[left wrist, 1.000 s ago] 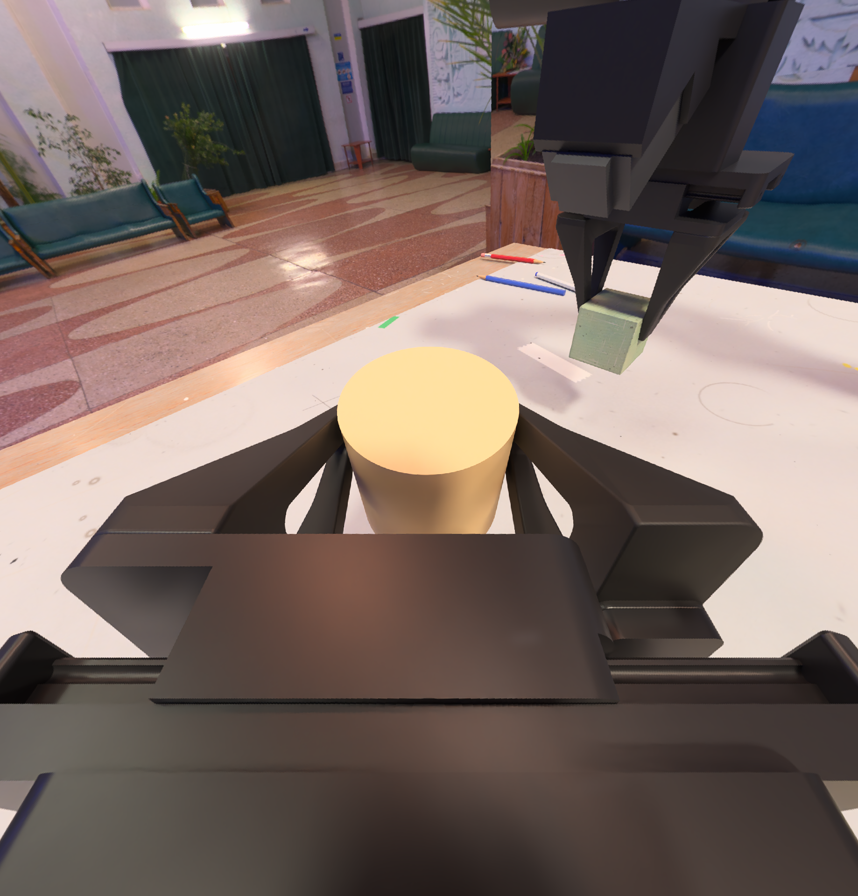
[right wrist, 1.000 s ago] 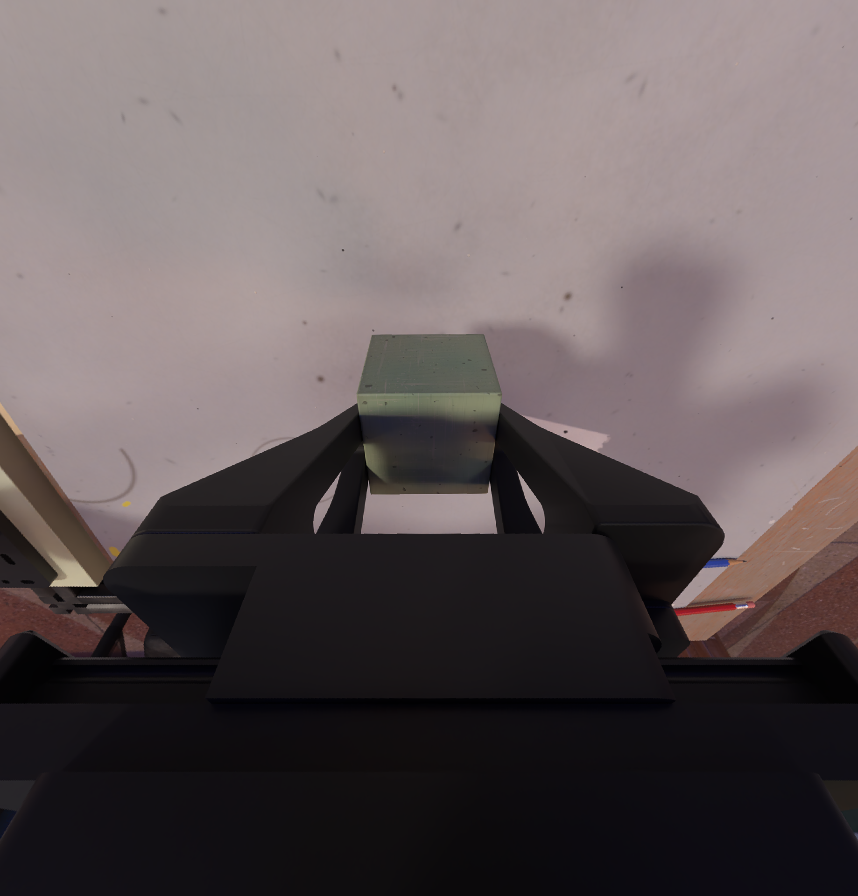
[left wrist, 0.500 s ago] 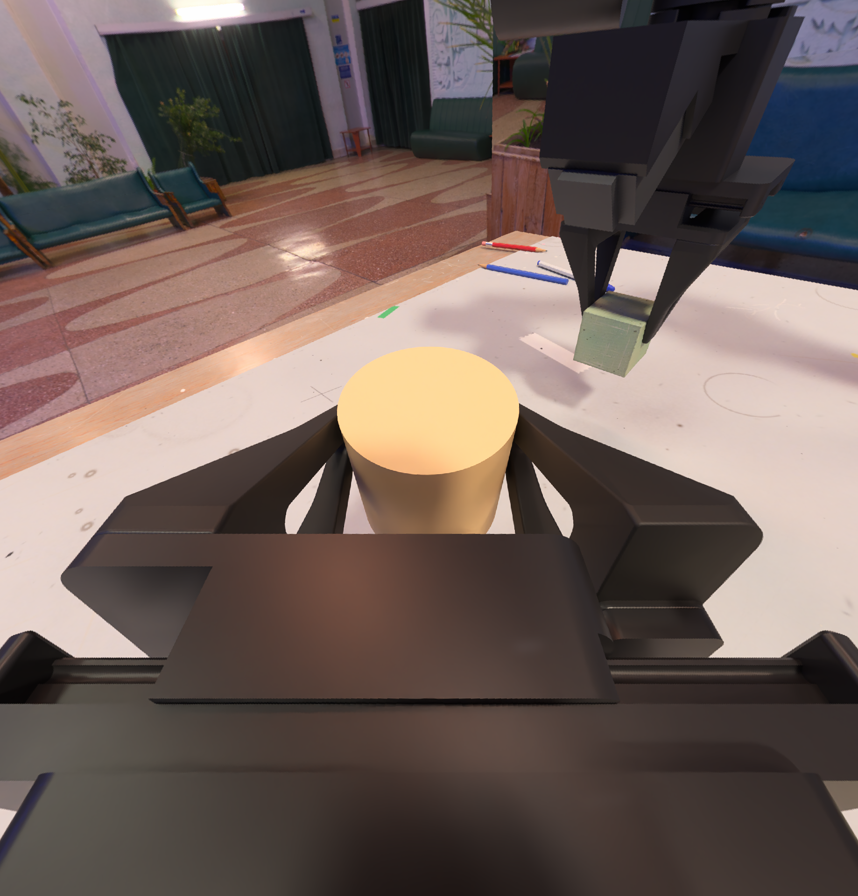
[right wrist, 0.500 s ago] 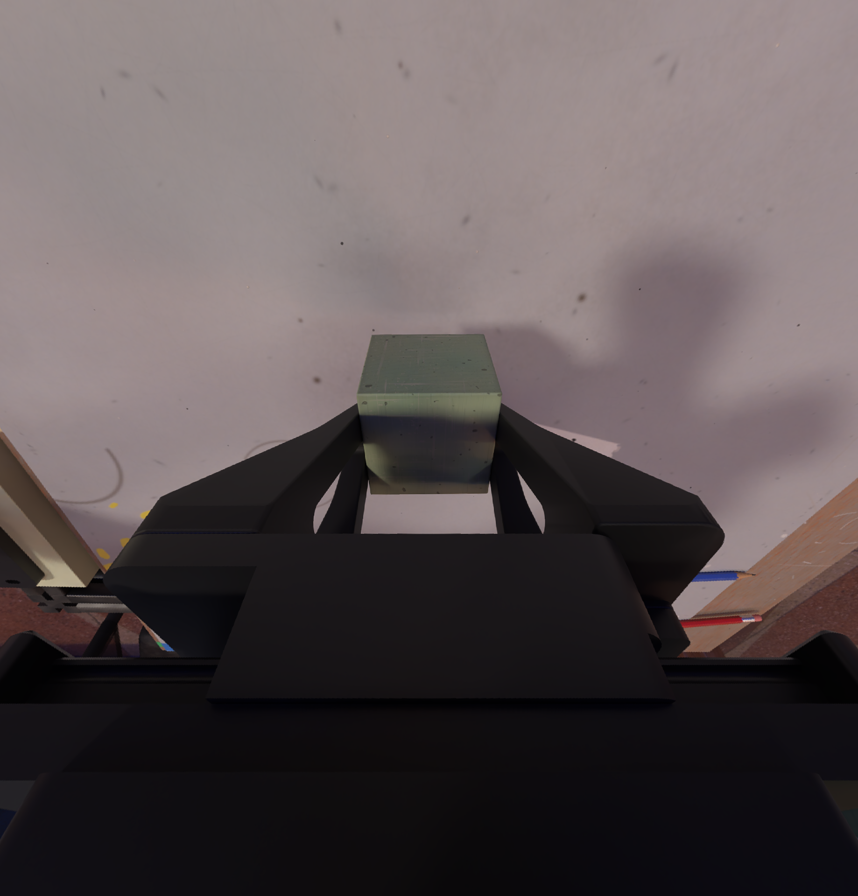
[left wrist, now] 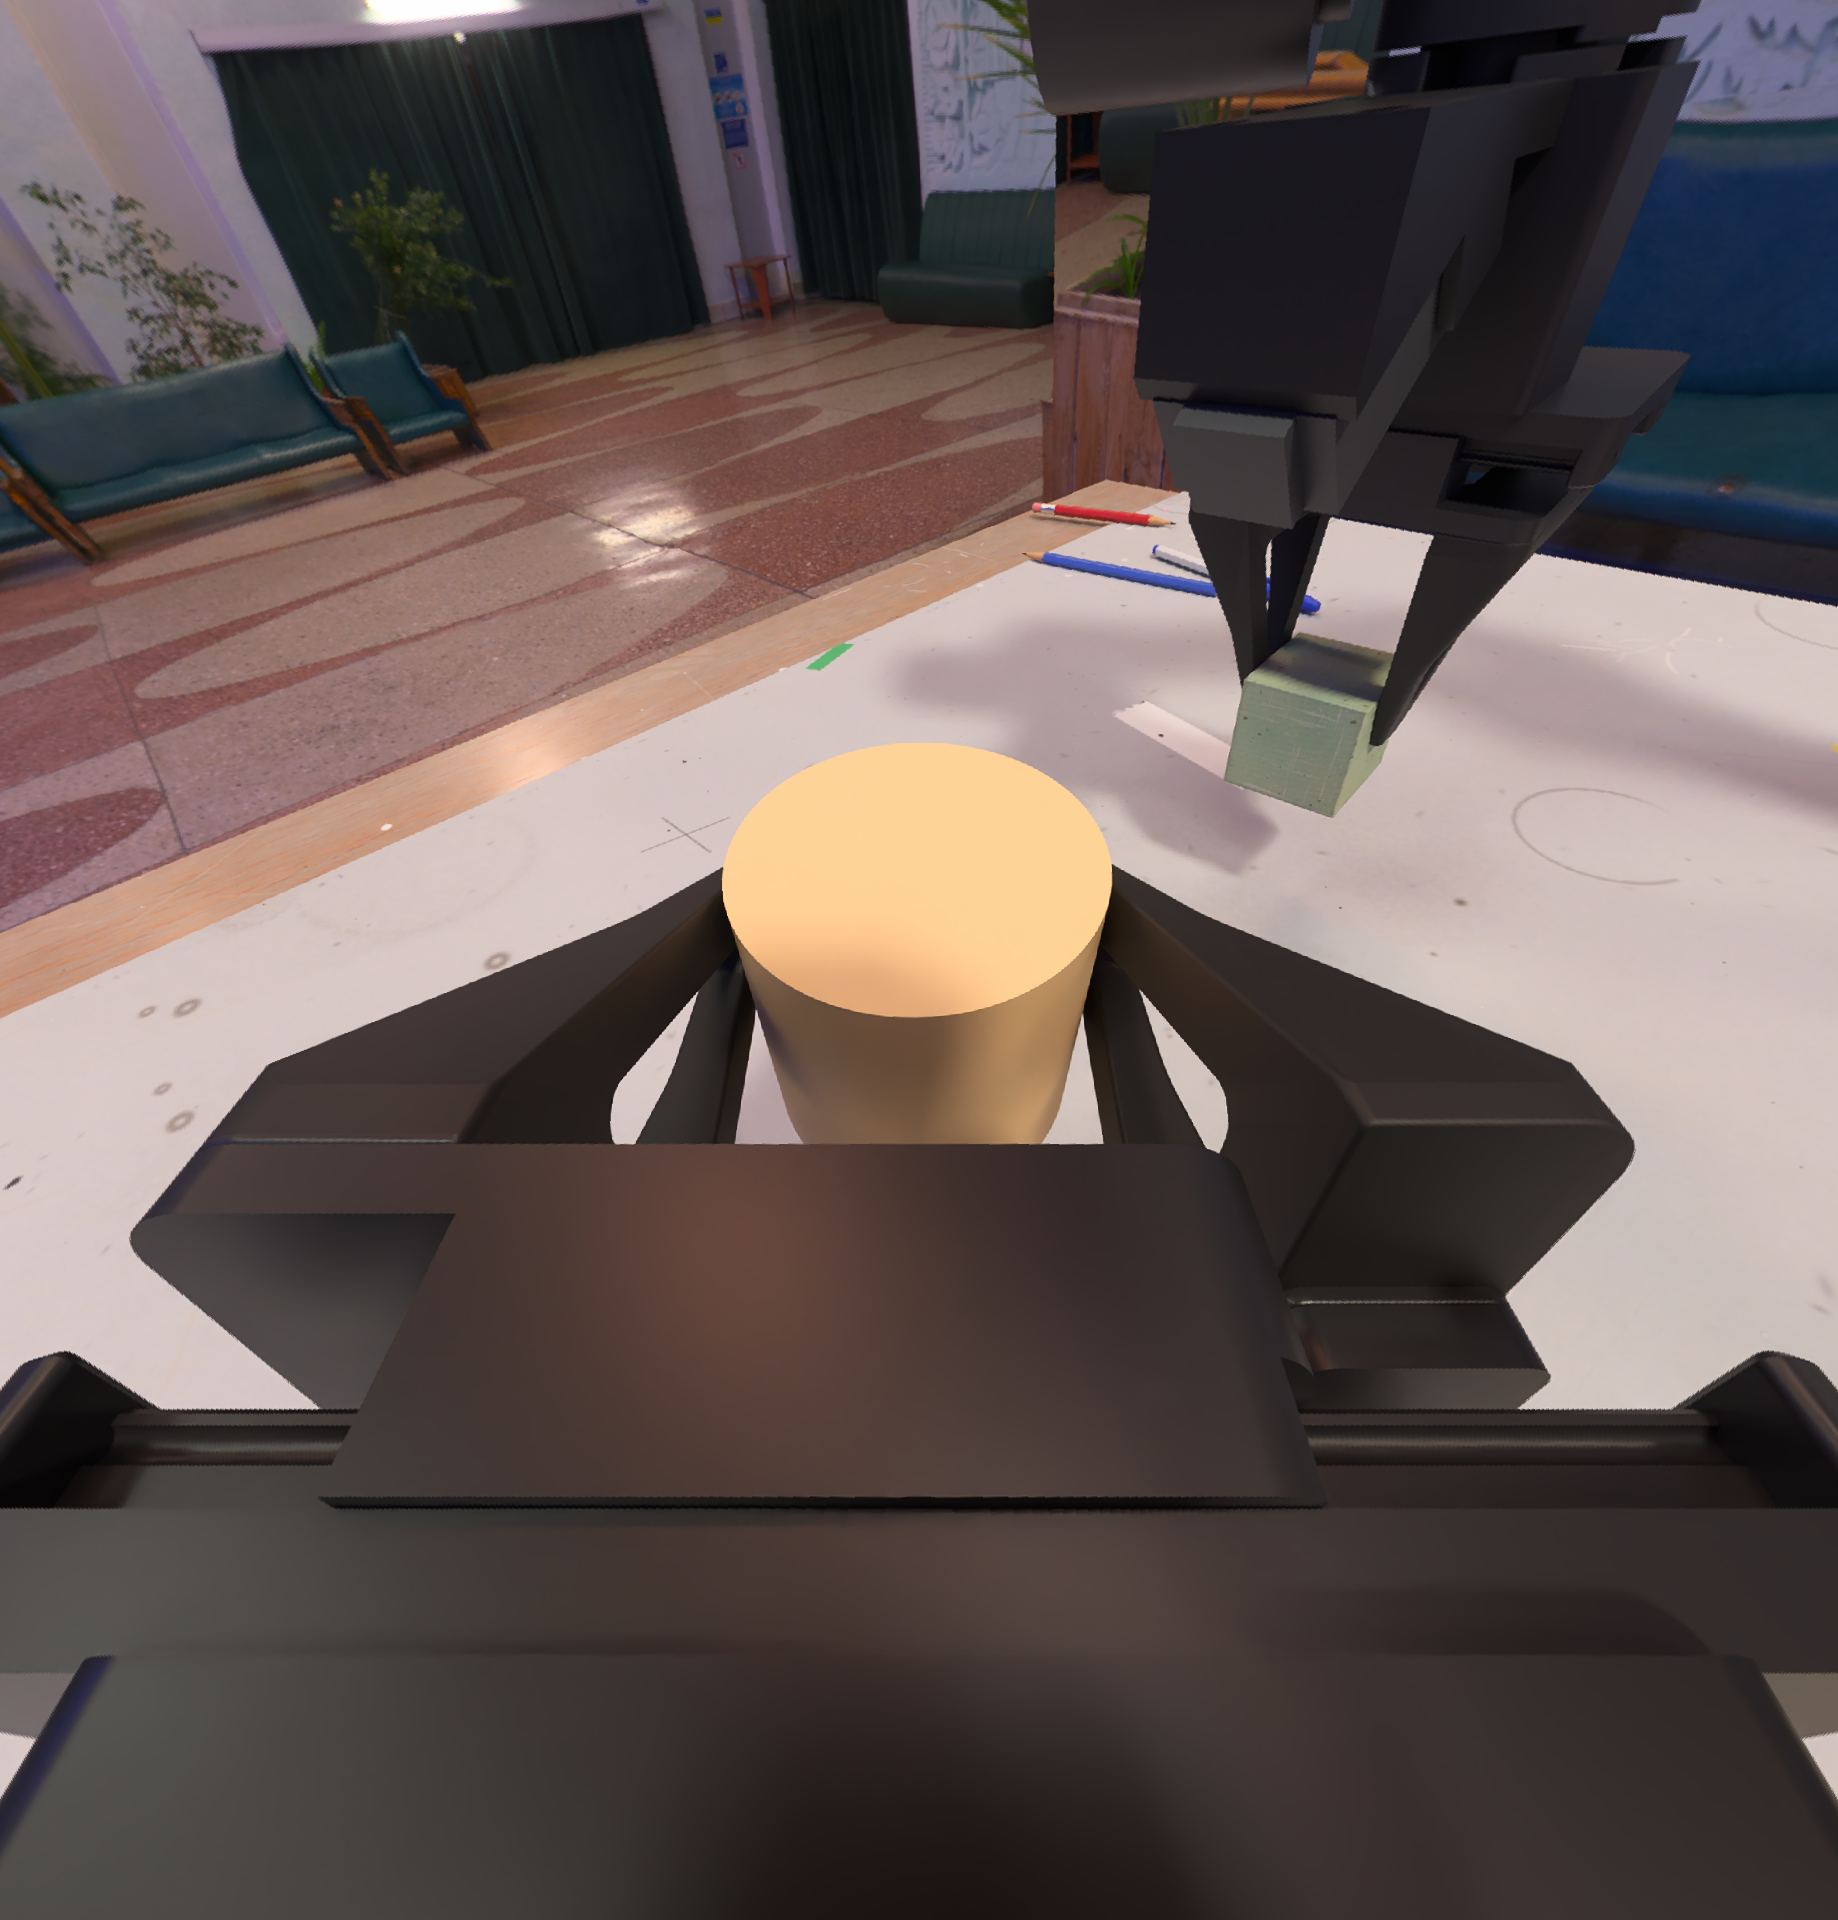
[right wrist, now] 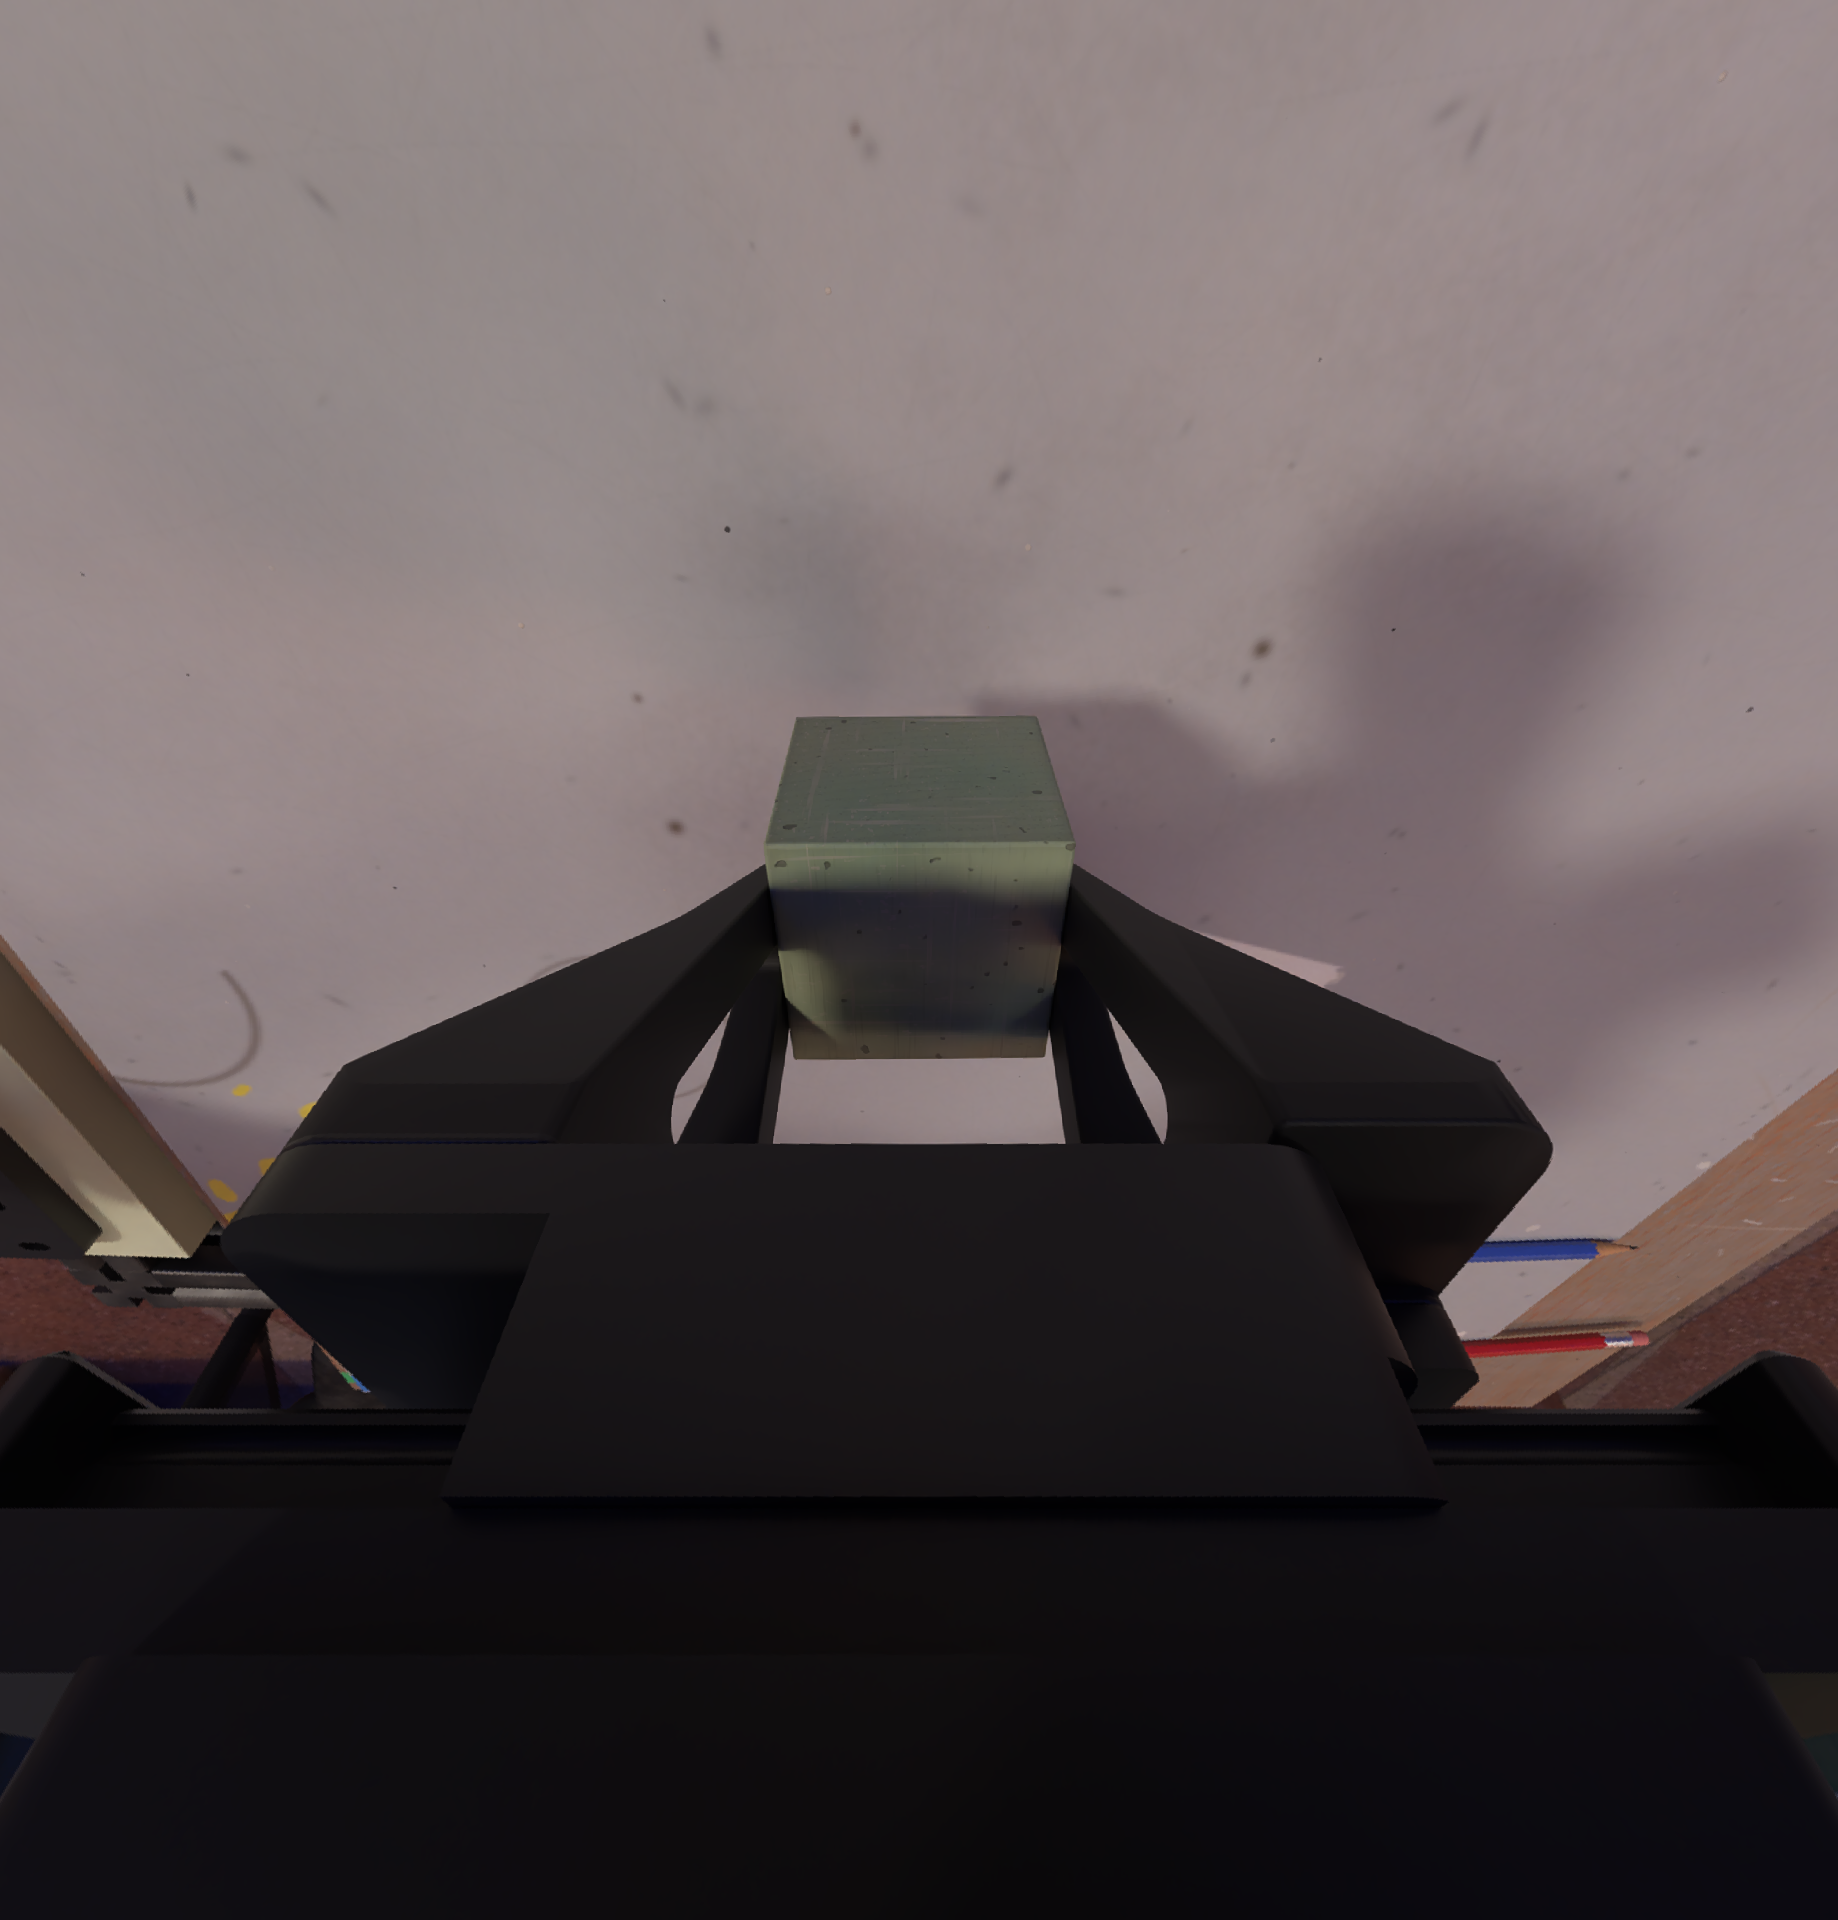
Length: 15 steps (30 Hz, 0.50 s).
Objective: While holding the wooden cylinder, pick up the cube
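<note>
Your right gripper (left wrist: 1320,686) has held the cube (left wrist: 1299,743) at about the same distance from the left camera over the last second, clamped between both fingers and clear of the table (left wrist: 1517,987), so the pickup looks done. Your left gripper (left wrist: 917,935) stays closed on the cylinder (left wrist: 915,935). No containers here.

Smooth matt wooden cylinder (left wrist: 915,935), scuffed speckled green cube (right wrist: 917,894), matt white table (left wrist: 1517,1039) with marks.
</note>
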Available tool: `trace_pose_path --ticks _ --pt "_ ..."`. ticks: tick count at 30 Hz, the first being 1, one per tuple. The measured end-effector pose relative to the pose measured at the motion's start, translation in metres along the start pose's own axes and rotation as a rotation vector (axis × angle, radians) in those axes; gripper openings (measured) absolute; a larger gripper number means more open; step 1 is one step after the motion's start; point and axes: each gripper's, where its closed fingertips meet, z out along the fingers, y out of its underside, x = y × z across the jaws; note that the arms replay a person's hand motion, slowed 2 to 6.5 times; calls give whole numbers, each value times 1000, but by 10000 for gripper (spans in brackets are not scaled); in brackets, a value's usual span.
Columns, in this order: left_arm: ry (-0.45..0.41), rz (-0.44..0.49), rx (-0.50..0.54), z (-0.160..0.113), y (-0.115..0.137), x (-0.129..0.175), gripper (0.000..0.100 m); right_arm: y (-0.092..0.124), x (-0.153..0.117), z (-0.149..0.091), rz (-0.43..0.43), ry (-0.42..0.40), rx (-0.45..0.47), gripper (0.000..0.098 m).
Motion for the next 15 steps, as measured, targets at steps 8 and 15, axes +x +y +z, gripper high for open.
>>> trace_pose_path --ticks 8,15 --pt "1 0 -5 0 1 0 514 -1 0 2 -1 -3 -8 402" --pt "1 1 -5 0 1 0 514 0 0 4 -1 -3 -12 402"
